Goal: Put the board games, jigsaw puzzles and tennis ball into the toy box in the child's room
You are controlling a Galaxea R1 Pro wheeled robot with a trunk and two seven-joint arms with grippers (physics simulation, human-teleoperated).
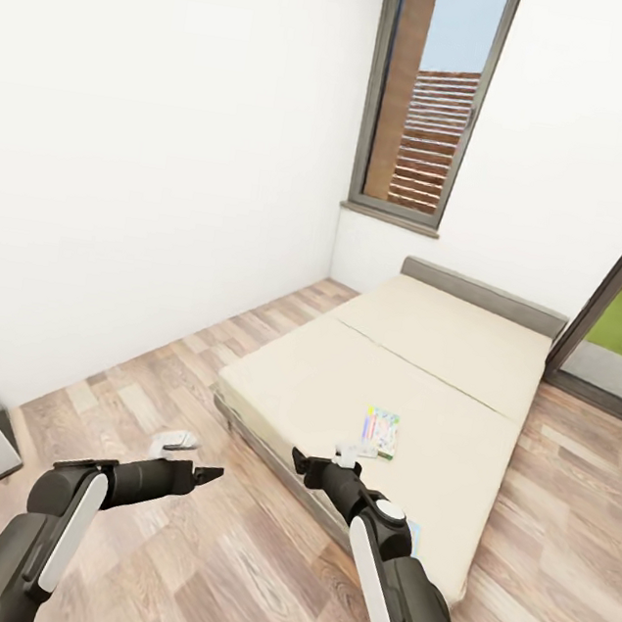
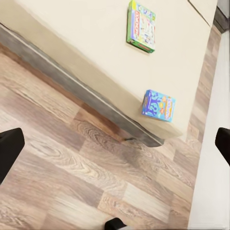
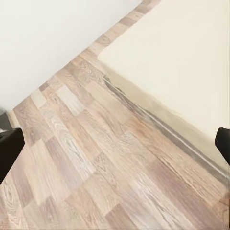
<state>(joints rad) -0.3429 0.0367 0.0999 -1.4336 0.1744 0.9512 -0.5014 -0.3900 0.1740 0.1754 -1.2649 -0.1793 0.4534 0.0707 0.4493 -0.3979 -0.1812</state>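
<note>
A: Head view, near first: left tool (image 1: 209,476) and right tool (image 1: 302,462) both held low over the plank floor (image 1: 245,569), nothing in either. Wrist views show each pair of fingers set wide apart.

B: Step?

A: Approach, I'd say. Robot's facing the bed (image 1: 422,366), going for the two board games on it. Nothing grabbed yet.

B: Where are they?

A: Left wrist view: blue box w/ cartoon art (image 2: 158,105) near the mattress corner, close to the edge. Yellow-green box w/ big letters (image 2: 141,25) further in, flat, well apart from the blue one. In head view the yellow-green one (image 1: 381,432) sits just past the right tool.

B: Next?

A: Prob. roll closer, reach over the edge, take the blue one first. Thin & flat, so an edge grip looks needed.
</note>
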